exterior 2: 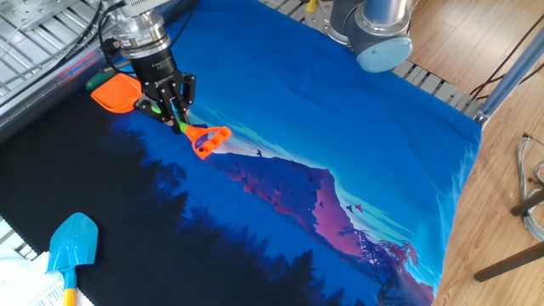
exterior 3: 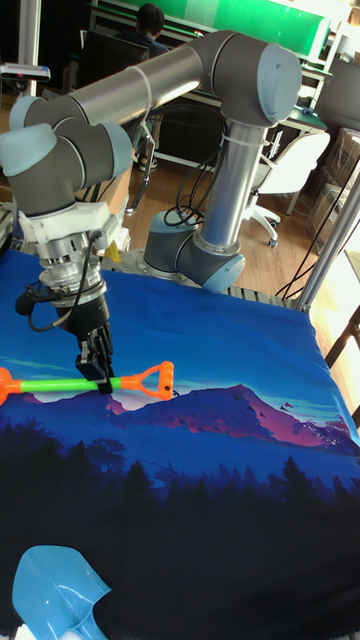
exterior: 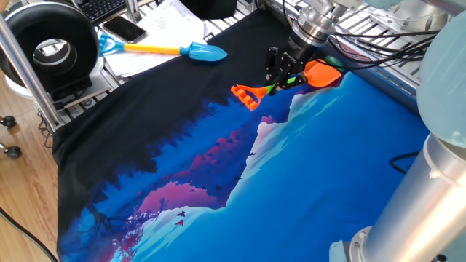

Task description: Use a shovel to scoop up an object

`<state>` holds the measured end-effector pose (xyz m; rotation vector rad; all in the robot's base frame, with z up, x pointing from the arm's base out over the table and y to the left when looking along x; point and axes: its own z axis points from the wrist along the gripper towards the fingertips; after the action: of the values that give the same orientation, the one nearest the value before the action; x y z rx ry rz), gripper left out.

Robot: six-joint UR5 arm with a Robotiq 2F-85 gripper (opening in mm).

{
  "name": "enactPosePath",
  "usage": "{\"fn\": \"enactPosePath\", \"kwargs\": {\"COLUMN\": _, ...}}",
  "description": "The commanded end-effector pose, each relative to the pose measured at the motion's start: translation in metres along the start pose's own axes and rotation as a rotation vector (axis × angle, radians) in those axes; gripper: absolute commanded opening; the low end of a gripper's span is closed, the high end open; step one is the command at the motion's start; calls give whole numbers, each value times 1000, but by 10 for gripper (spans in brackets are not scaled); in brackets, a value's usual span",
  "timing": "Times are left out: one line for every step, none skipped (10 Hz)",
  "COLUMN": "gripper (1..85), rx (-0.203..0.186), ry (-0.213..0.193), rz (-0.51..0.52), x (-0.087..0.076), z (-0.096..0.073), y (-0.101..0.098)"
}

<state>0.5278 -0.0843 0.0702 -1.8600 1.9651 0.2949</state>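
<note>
The shovel (exterior: pixel 321 73) has an orange blade, a lime-green shaft and an orange D-handle (exterior: pixel 245 94), and it is held slightly above the blue-and-black cloth. My gripper (exterior: pixel 281 78) is shut on the shaft near the handle. In the other fixed view the shovel's blade (exterior 2: pixel 117 92) points left, with the gripper (exterior 2: pixel 173 116) on the shaft behind it. The object (exterior 2: pixel 93 82), a small green lump, lies just past the blade tip; it also shows as the object (exterior: pixel 333 61) in the one fixed view. The tall view shows the gripper (exterior 3: pixel 100 378) on the shovel's shaft (exterior 3: pixel 55 384), with the object out of view.
A blue-bladed, yellow-shafted shovel (exterior: pixel 191 50) lies on papers at the cloth's far-left corner, also seen as the blue shovel (exterior 2: pixel 71 244). A phone (exterior: pixel 124 29) and a black round device (exterior: pixel 51 49) sit beyond it. The robot base (exterior 2: pixel 378 32) and cables (exterior: pixel 378 44) border the cloth.
</note>
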Motion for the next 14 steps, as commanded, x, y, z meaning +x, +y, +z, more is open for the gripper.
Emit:
{"fn": "enactPosePath", "kwargs": {"gripper": 23, "rx": 12, "ry": 9, "rz": 19, "x": 4, "z": -2, "y": -2}}
{"fn": "enactPosePath", "kwargs": {"gripper": 23, "rx": 14, "ry": 21, "rz": 25, "x": 8, "z": -4, "y": -2}}
{"fn": "enactPosePath", "kwargs": {"gripper": 23, "rx": 25, "ry": 34, "rz": 30, "x": 12, "z": -7, "y": -3}}
{"fn": "enactPosePath", "kwargs": {"gripper": 23, "rx": 39, "ry": 45, "rz": 34, "x": 17, "z": -9, "y": -3}}
{"fn": "enactPosePath", "kwargs": {"gripper": 23, "rx": 46, "ry": 53, "rz": 31, "x": 21, "z": -9, "y": -2}}
{"fn": "enactPosePath", "kwargs": {"gripper": 23, "rx": 52, "ry": 49, "rz": 31, "x": 22, "z": -9, "y": -2}}
{"fn": "enactPosePath", "kwargs": {"gripper": 23, "rx": 62, "ry": 32, "rz": 36, "x": 20, "z": -9, "y": -2}}
{"fn": "enactPosePath", "kwargs": {"gripper": 23, "rx": 70, "ry": 15, "rz": 39, "x": 18, "z": -9, "y": -2}}
{"fn": "enactPosePath", "kwargs": {"gripper": 23, "rx": 75, "ry": 4, "rz": 42, "x": 16, "z": -9, "y": -2}}
{"fn": "enactPosePath", "kwargs": {"gripper": 23, "rx": 75, "ry": 3, "rz": 41, "x": 17, "z": -9, "y": -1}}
{"fn": "enactPosePath", "kwargs": {"gripper": 23, "rx": 82, "ry": -12, "rz": 39, "x": 14, "z": -9, "y": -2}}
{"fn": "enactPosePath", "kwargs": {"gripper": 20, "rx": 106, "ry": -70, "rz": 44, "x": 1, "z": -11, "y": -6}}
{"fn": "enactPosePath", "kwargs": {"gripper": 20, "rx": 107, "ry": -69, "rz": 51, "x": 3, "z": -12, "y": -3}}
{"fn": "enactPosePath", "kwargs": {"gripper": 20, "rx": 109, "ry": -58, "rz": 49, "x": 8, "z": -12, "y": 0}}
